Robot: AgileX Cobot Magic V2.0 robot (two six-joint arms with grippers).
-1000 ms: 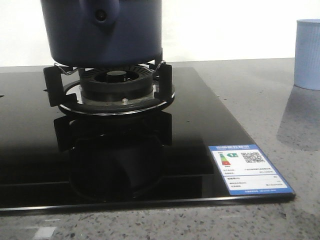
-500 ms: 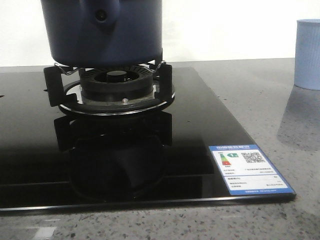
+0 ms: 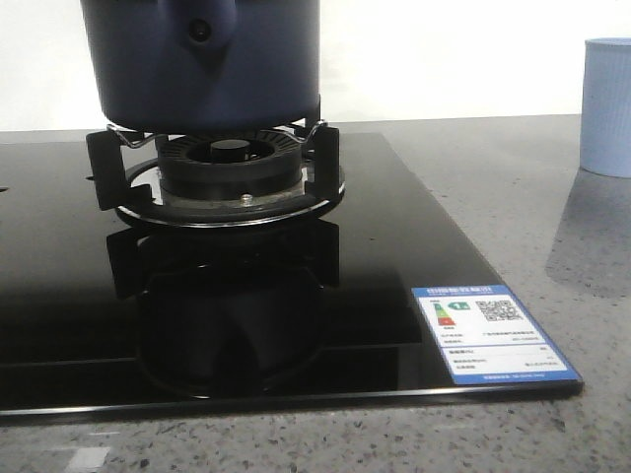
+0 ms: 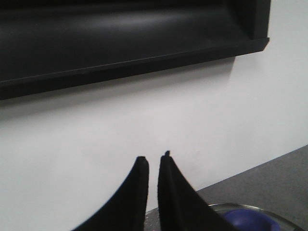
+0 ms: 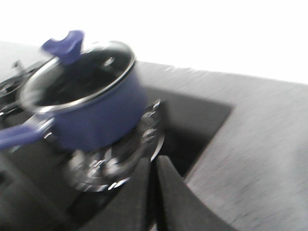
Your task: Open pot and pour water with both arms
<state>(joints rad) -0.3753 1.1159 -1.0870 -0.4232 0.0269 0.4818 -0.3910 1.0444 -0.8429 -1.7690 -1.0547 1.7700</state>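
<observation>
The dark navy-blue pot (image 3: pixel 202 74) stands on the gas burner (image 3: pixel 229 168) at the front view's upper left, its handle stub with a small hole facing the camera. The right wrist view, blurred, shows the pot (image 5: pixel 96 115) with a glass lid (image 5: pixel 82 72), a blue knob (image 5: pixel 67 44) and a long blue handle (image 5: pixel 19 134). My right gripper (image 5: pixel 153 160) is shut and empty, off the pot beside the burner. My left gripper (image 4: pixel 154 157) is shut and empty, facing a white wall, with the lid rim (image 4: pixel 250 208) and knob (image 4: pixel 248 220) beside it. Neither gripper shows in the front view.
The black glass cooktop (image 3: pixel 394 246) carries a blue energy label (image 3: pixel 490 333) at its front right corner. A pale blue ribbed cup (image 3: pixel 606 103) stands on the grey speckled counter at far right. A black hood or shelf (image 4: pixel 120 43) hangs on the wall.
The pot and cup have not moved. Only the dark reflection in the cooktop glass below the burner shifts a little.
</observation>
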